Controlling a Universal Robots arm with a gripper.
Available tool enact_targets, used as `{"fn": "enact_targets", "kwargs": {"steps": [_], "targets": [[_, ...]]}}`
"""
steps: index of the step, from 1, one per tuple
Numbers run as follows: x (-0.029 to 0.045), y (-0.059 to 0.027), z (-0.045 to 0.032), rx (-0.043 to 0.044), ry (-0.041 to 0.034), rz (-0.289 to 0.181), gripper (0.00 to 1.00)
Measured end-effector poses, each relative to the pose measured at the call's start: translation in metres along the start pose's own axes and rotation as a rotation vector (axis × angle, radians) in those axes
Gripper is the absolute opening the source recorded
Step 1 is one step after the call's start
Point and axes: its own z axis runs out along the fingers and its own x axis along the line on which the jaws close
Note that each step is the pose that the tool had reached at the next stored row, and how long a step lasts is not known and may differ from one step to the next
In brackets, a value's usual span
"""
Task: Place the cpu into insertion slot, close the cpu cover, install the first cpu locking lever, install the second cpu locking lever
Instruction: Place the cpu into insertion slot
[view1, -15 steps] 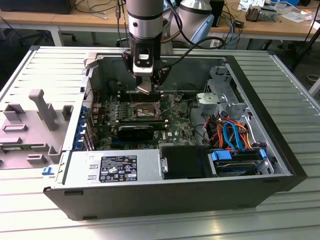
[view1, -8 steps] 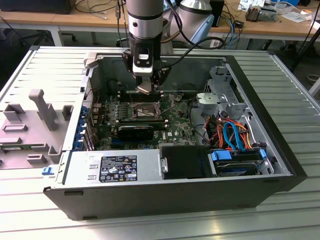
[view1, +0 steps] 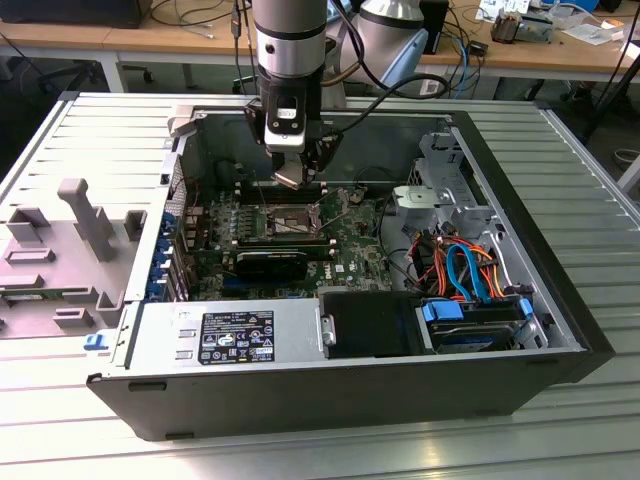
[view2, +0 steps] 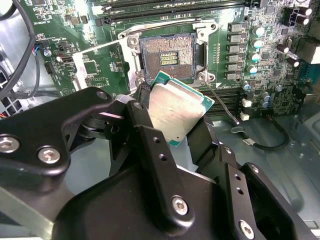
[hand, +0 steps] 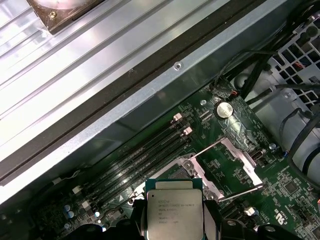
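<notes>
A slatted metal table (view1: 585, 170) carries an open black computer case (view1: 300, 405) lying on its side. Along the case's near edge sit a grey power supply (view1: 230, 335) and, toward the near corner at the exterior view's right, blue-tabbed drives (view1: 470, 322). A grey plastic fixture (view1: 70, 240) rests on the table beyond the case's edge at the exterior view's left.

The green motherboard (view1: 350, 262) covers the case floor. Toward its far edge lies the slot (view1: 288, 222), square and dark with a silver rim. The gripper (view1: 290, 178) hangs directly above it and apart from it, its black fingers (view2: 145, 125) pinching the cpu (view1: 288, 181) by two opposite edges. The chip is square, so it has no long axis. It is tilted with its silver top up and one corner dipping toward the slot.

In the second wrist view the slot's bare contact field is visible, and a thin wire lever (view2: 222, 105) lies free beside it. In the first wrist view the cover (hand: 243, 161), a silver frame with a window, stands swung open past the cpu, and long black memory slots (hand: 145, 155) run parallel to the case's far wall.

Beyond the table are wooden benches (view1: 150, 35) strewn with cables.
</notes>
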Motion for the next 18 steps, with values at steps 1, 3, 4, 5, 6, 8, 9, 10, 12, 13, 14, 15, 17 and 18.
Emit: {"fn": "enact_targets", "kwargs": {"steps": [1, 3, 4, 5, 6, 8, 9, 10, 12, 13, 14, 15, 17, 18], "targets": [[0.0, 0.0, 0.0, 0.0, -0.0001, 0.001, 0.55], [0.0, 0.0, 0.0, 0.0, -0.0003, 0.003, 0.55], [0.0, 0.0, 0.0, -0.0001, -0.0004, 0.005, 0.55], [0.0, 0.0, 0.0, -0.0001, -0.0006, 0.007, 0.55], [0.0, 0.0, 0.0, -0.0001, -0.0007, 0.008, 0.55], [0.0, 0.0, 0.0, -0.0001, -0.0009, 0.01, 0.55], [0.0, 0.0, 0.0, -0.0002, -0.001, 0.011, 0.55], [0.0, 0.0, 0.0, -0.0002, -0.0011, 0.012, 0.55], [0.0, 0.0, 0.0, -0.0003, -0.0014, 0.016, 0.55], [0.0, 0.0, 0.0, -0.0003, -0.0015, 0.016, 0.55], [0.0, 0.0, 0.0, -0.0003, -0.0016, 0.018, 0.55], [0.0, 0.0, 0.0, -0.0003, -0.0017, 0.019, 0.55], [0.0, 0.0, 0.0, -0.0004, -0.0019, 0.022, 0.55], [0.0, 0.0, 0.0, -0.0004, -0.002, 0.023, 0.55]]}}
